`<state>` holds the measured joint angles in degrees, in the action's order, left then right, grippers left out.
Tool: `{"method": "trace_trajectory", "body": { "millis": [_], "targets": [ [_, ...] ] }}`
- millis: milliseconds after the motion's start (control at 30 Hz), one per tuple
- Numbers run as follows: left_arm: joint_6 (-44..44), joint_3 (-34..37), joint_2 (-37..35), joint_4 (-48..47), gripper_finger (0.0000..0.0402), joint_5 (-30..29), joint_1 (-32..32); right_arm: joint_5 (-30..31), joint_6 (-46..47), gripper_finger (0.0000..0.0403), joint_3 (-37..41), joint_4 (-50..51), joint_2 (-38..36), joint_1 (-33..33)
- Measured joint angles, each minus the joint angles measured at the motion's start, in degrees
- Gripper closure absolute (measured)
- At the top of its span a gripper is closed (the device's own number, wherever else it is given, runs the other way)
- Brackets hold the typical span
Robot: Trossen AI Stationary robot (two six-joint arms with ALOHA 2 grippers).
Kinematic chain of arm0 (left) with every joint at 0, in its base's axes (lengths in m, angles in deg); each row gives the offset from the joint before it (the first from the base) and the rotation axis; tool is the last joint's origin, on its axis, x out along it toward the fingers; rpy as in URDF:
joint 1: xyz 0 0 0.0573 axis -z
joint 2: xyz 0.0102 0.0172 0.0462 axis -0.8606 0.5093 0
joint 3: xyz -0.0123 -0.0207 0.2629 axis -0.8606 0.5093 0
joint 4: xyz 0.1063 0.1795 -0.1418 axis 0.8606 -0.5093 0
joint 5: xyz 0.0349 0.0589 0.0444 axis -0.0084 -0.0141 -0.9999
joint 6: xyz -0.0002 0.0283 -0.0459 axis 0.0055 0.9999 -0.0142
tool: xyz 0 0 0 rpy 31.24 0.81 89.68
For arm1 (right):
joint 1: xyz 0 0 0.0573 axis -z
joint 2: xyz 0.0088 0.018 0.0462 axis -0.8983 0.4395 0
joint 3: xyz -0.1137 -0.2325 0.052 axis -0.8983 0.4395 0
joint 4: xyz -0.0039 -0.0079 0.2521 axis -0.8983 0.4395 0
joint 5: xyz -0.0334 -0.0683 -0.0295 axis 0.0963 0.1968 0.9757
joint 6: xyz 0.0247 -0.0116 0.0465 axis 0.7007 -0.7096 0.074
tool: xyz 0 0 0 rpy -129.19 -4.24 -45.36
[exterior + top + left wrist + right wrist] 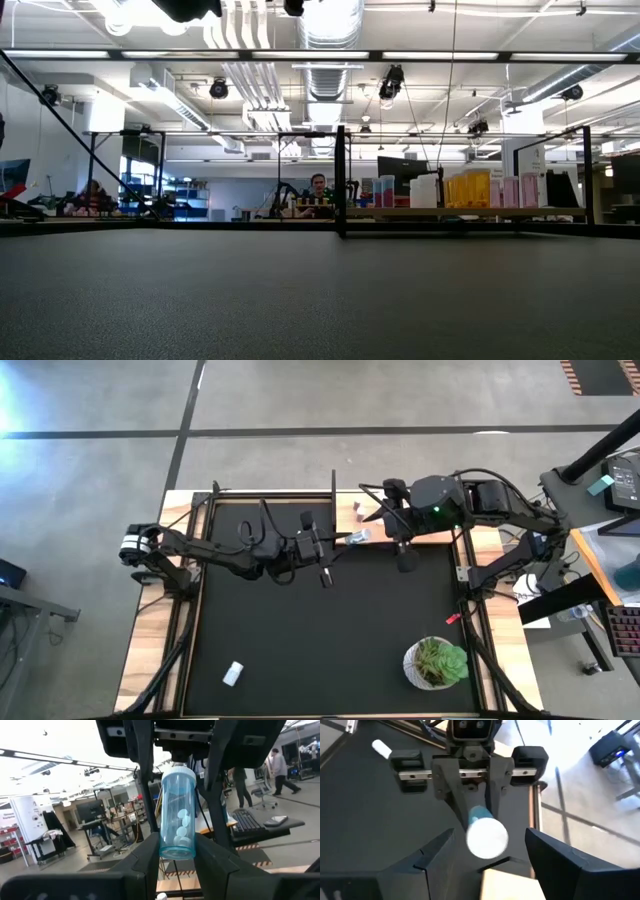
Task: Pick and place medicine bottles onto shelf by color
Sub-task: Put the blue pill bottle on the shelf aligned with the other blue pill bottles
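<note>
Bottle (178, 815), clear blue, sits clenched in the left gripper (177, 851); right gripper (487, 851) faces its white cap (487, 838), fingers parted.

open black mat (330, 640) ahead (only potted plant (436, 662), fallen bottle (232, 673) at corners)

One camera hangs high above the black mat (330, 600) and looks straight down. One sits low at the mat's edge, looking flat across it to the shelf (460, 212) and room. Each wrist camera sits very close to the clear blue bottle (178, 812) from opposite ends; both share it.
</note>
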<state>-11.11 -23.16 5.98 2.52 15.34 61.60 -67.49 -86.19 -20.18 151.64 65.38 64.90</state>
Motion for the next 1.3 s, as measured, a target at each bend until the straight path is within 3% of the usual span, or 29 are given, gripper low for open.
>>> {"method": "trace_trajectory", "body": {
  "millis": [333, 967, 1300],
  "targets": [
    [0.07, 0.0, 0.02, 0.2, 0.0314, -0.04, -0.58, -0.01, 4.56, 0.0186, 0.06, -0.75, 0.56, 0.02],
    [0.16, 0.04, 0.02, 0.26, 0.0314, -0.02, -0.7, 0.12, 8.86, 0.0294, -0.28, -0.7, 1.41, 0.04],
    [0.11, 0.04, 0.02, 0.12, 0.0311, -0.02, -0.7, 0.12, 10.68, 0.0295, -0.29, -0.3, 1.41, 0.04]
  ]
}}
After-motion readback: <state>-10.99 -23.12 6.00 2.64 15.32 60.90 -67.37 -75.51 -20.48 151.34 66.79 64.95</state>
